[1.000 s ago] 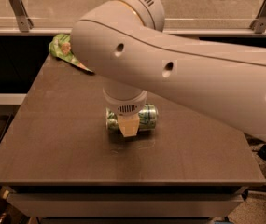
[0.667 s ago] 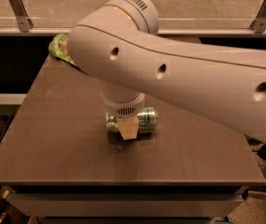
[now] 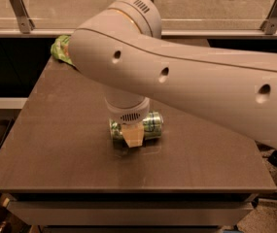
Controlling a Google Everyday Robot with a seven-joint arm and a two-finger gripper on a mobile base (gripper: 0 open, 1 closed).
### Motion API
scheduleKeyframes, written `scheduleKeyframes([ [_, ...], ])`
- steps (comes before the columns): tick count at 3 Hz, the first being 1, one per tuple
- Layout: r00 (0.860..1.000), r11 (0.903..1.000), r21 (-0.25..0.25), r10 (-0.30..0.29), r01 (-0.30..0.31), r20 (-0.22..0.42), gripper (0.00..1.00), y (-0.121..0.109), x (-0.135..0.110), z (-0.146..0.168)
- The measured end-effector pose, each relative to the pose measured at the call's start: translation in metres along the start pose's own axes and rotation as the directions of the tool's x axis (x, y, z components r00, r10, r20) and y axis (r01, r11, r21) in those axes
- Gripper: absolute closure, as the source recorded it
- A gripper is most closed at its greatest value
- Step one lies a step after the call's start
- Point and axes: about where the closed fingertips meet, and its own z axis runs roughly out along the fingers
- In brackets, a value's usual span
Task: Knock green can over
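Though jaws cover its middle, green can (image 3: pixel 153 123) lies sideways

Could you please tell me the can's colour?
Green: the aluminium can lies beneath the gripper; camera view.

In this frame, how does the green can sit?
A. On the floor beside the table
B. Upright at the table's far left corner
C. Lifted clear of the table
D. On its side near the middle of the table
D: the green can lies on its side on the table, near its middle, with the claw down right in front of it, covering its middle part.
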Motion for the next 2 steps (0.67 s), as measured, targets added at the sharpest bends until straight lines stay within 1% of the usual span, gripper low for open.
scheduleKeyframes([
  [2,1.0,1.0,0.005,0.0,0.0,0.0,0.35,0.0003,0.0002,-0.0016],
])
